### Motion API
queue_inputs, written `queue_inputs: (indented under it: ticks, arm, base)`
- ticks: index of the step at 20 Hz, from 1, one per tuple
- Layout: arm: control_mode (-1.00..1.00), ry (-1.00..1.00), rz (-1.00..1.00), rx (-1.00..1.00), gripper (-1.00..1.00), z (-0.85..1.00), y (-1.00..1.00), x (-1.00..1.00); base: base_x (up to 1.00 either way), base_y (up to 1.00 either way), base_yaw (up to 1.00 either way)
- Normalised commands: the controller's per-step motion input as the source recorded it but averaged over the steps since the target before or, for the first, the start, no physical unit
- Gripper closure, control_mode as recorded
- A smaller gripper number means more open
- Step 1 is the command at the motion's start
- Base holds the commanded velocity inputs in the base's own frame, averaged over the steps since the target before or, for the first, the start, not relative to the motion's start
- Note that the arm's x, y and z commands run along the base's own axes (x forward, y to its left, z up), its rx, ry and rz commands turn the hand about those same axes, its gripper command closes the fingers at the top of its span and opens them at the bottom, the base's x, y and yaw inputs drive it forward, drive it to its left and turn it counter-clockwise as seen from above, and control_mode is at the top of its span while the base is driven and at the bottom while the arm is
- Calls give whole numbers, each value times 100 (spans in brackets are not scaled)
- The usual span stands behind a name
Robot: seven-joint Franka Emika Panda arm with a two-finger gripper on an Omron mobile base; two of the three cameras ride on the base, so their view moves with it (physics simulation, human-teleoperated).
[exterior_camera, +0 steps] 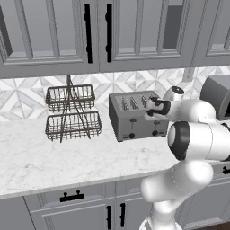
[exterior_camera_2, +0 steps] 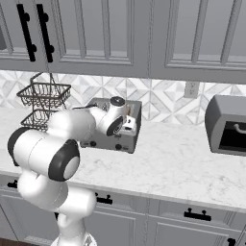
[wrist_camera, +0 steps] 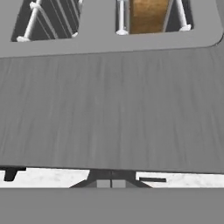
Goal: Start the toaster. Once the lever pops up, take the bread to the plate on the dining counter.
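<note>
I had the end effector (wrist_camera: 111, 183) pinched together and empty over the toaster (exterior_camera: 134, 117), figuring the bread (wrist_camera: 148, 16) was light, stiff, best gripped by its top crust.

One toaster (exterior_camera: 134, 116) stands on the bench (exterior_camera: 54, 157), with four slots on top and two black levers and two black knobs on its front. One slice of bread (wrist_camera: 148, 15) sits in a slot. One wire rack (exterior_camera: 72, 112) with two baskets stands to the left of the toaster. One darker grey appliance (exterior_camera_2: 227, 125) sits at the right. One wall outlet (exterior_camera_2: 191, 89) shows on the tiled backsplash. The left base view shows two long black handles on the upper cabinet doors (exterior_camera: 96, 33) and one short black pull on a drawer (exterior_camera: 72, 196) below the bench.
</note>
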Motion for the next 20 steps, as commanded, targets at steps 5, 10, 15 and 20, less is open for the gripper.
queue_inputs:
  ticks: [5, 10, 15, 20]
  arm:
    - [-100, 0, 1, 0, 100, -99, -5, 0]
    - [-100, -2, 2, 0, 100, -79, -2, -4]
    - [-100, -22, 1, 0, 100, 42, -8, -30]
    - [-100, -13, 0, 0, 100, 70, -2, -13]
  base:
    - [0, 0, 0]
    - [0, 0, 0]
    - [0, 0, 0]
    - [0, 0, 0]
